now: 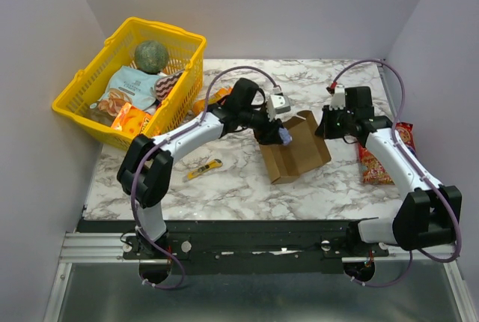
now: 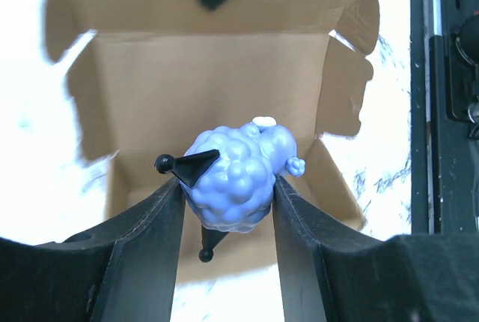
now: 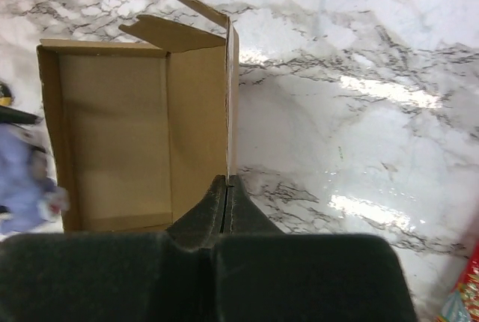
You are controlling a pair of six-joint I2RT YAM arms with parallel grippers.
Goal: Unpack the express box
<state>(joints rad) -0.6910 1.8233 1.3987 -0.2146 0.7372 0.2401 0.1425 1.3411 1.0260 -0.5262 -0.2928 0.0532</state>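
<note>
Well to the left of the brown cardboard express box (image 1: 303, 153), a yellow plastic mesh basket (image 1: 187, 67) holds snack packets. Nearer the box, also on its left, a small yellow utility knife (image 1: 203, 168) lies on the white marble tabletop (image 1: 247, 187). The box lies open near the tabletop's middle, its flaps spread. At its left edge the left fingers (image 2: 142, 240) are clamped on a bumpy pale-blue toy animal (image 2: 232, 180) with black legs, one finger against each side. The right fingers (image 3: 202, 225) are pinched together on the box's upright right-hand wall. Right of the box lies a red snack bag (image 1: 374, 165).
</note>
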